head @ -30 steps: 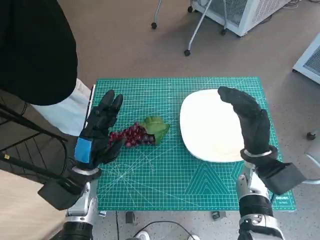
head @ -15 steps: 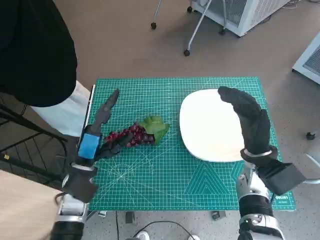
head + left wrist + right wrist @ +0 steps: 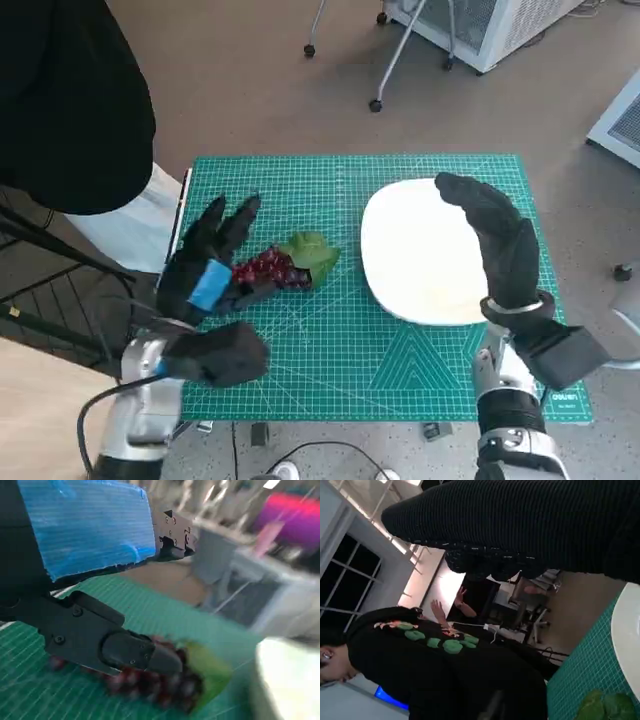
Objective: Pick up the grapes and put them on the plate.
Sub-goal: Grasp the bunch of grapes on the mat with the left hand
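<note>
Fingers point(image 3: 236, 218) of the left hand point(image 3: 208, 272) spread apart over the left end of the grapes point(image 3: 266, 270), and the hand has hold of nothing yet. The left wrist view shows one black finger point(image 3: 135, 652) lying right across the top of the dark berries, close to touching, though contact cannot be confirmed. The bunch lies on the green mat point(image 3: 340, 330), left of centre, with its long axis running left to right: red berries nearest the left hand, the green leaf point(image 3: 311, 252) at the end toward the plate point(image 3: 420, 255). So the bunch sits just to the right of the left palm, under and between its digits, and a closing grip would probably catch the berry end. The white plate lies well apart to the right. Over its right rim hangs the gloved right hand point(image 3: 500, 240), loosely extended and empty, clearly the farther of the two from the fruit.
</note>
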